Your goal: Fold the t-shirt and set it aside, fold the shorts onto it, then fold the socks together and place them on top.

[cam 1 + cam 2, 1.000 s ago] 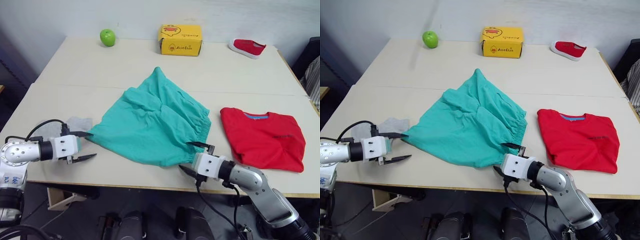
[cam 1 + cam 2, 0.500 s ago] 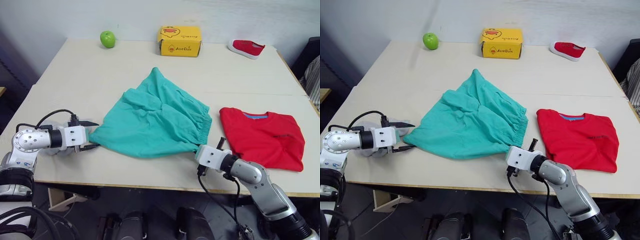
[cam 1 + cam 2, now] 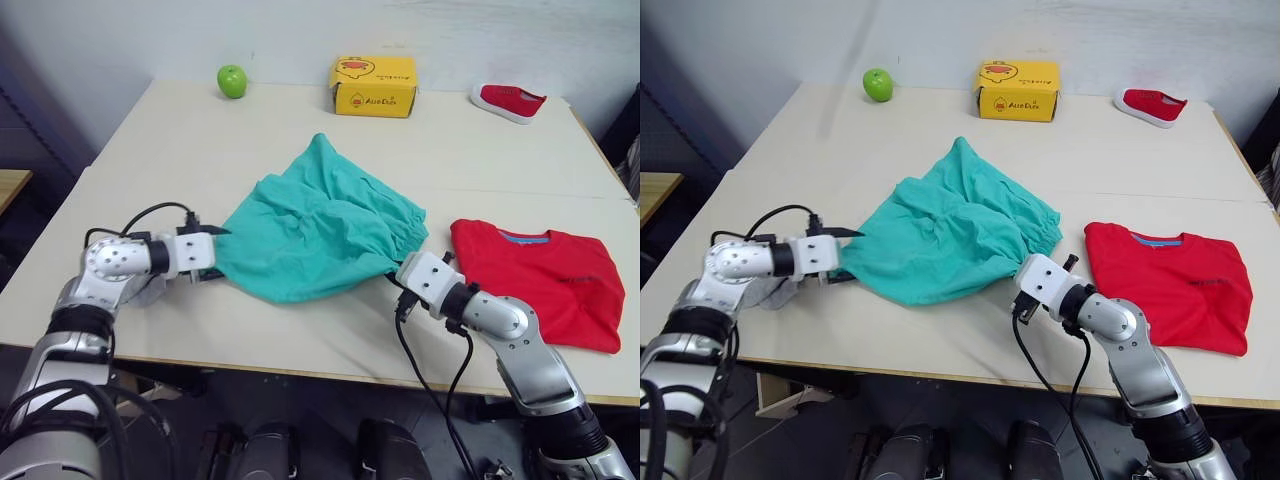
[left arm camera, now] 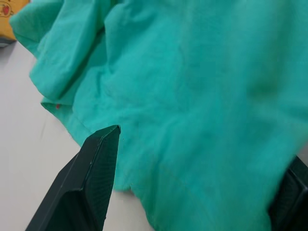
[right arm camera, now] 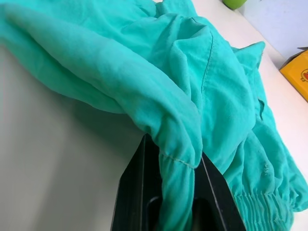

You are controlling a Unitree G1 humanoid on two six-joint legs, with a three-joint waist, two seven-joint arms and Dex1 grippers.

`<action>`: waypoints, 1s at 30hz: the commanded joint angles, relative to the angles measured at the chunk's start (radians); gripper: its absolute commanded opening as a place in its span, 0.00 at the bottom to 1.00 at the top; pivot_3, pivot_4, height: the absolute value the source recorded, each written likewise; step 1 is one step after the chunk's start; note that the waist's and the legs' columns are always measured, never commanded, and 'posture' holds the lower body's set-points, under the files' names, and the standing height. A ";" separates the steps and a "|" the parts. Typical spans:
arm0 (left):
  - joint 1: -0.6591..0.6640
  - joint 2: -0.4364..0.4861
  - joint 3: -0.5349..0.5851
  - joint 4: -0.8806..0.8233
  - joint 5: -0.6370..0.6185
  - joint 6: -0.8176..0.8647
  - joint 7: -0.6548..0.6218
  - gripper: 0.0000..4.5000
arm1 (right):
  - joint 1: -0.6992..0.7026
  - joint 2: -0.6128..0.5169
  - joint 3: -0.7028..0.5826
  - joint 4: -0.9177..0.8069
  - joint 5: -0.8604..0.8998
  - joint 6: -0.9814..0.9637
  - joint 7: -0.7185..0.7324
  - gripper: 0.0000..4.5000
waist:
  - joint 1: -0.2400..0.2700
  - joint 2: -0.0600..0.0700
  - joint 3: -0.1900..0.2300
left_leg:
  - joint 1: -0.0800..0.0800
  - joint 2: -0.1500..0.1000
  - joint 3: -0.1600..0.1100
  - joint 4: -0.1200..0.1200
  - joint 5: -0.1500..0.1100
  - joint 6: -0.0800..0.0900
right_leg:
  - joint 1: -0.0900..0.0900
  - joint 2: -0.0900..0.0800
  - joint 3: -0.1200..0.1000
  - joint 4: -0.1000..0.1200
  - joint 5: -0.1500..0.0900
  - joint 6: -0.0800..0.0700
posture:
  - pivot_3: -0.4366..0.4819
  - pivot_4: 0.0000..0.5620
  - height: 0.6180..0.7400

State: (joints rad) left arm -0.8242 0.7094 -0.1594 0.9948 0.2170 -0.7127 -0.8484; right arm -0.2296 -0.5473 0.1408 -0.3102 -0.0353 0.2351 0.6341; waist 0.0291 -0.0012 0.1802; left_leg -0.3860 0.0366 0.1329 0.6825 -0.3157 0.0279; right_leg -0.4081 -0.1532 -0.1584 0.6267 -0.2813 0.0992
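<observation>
- Where our right gripper sits at the near right edge of the shorts, its two fingers are pinched on a fold of the teal cloth.
- Our left gripper has its fingers spread, with the shorts' left edge lying between them.
- We see the shorts bunched mid-table, stretched left to right between the grippers, one corner peaking toward the far side.
- Just right of them lies the folded t-shirt, neckband facing away.
- Behind the left gripper, grey socks peek out.
</observation>
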 commanded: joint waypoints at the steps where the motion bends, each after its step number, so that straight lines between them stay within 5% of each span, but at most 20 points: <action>1: -0.006 -0.043 -0.077 0.086 0.086 0.030 0.014 0.63 | -0.024 -0.010 -0.045 -0.023 0.029 -0.011 0.006 0.00 | -0.003 0.000 0.000 | 0.000 0.000 0.000 0.000 0.000 0.000 | 0.000 0.000 0.000 0.000 0.000 0.000 | 0.48 0.27 1.00; 9: -0.034 -0.045 -0.067 0.143 0.056 0.114 0.026 0.02 | -0.012 -0.029 -0.077 0.003 0.047 -0.075 0.031 0.00 | -0.010 -0.001 -0.001 | 0.000 0.001 0.000 0.000 0.000 0.000 | 0.000 0.000 0.000 0.000 0.000 0.000 | 0.48 0.27 1.00; 13: 0.026 -0.023 0.001 0.024 -0.094 0.123 -0.169 0.00 | -0.006 -0.070 -0.082 0.058 0.075 -0.177 0.094 0.00 | -0.030 -0.002 -0.002 | 0.000 0.002 0.000 0.000 0.000 -0.001 | -0.001 0.002 0.000 0.000 0.000 0.000 | 0.48 0.27 1.00; 19: 0.308 0.108 0.081 -0.528 -0.385 0.355 -0.434 0.00 | -0.020 -0.124 -0.080 0.157 0.179 -0.357 0.279 0.00 | -0.064 -0.003 0.000 | -0.001 0.004 0.004 -0.002 -0.002 -0.002 | -0.003 0.003 0.001 -0.002 -0.001 0.000 | 0.48 0.27 1.00; 25: 0.728 0.313 0.239 -1.068 -0.628 0.688 -0.523 0.00 | -0.035 -0.165 -0.071 0.271 0.241 -0.505 0.452 0.00 | -0.072 -0.007 0.003 | -0.001 0.007 0.006 -0.001 -0.003 -0.002 | -0.003 0.004 0.002 -0.005 -0.001 0.000 | 0.48 0.27 1.00; 30: 1.008 0.406 0.405 -1.317 -0.728 0.906 -0.515 0.00 | -0.012 -0.198 -0.043 0.343 0.242 -0.632 0.571 0.00 | -0.057 -0.005 0.004 | 0.000 0.008 0.006 -0.001 -0.004 -0.003 | -0.003 0.004 0.003 -0.007 -0.001 -0.001 | 0.48 0.27 1.00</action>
State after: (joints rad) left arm 0.1503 1.0900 0.1834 -0.2453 -0.4653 0.1265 -1.3613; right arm -0.2548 -0.7263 0.0961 0.0263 0.1886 -0.3453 1.1670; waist -0.0275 -0.0062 0.1847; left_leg -0.3856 0.0451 0.1385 0.6812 -0.3200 0.0244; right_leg -0.4115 -0.1489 -0.1558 0.6197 -0.2826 0.0977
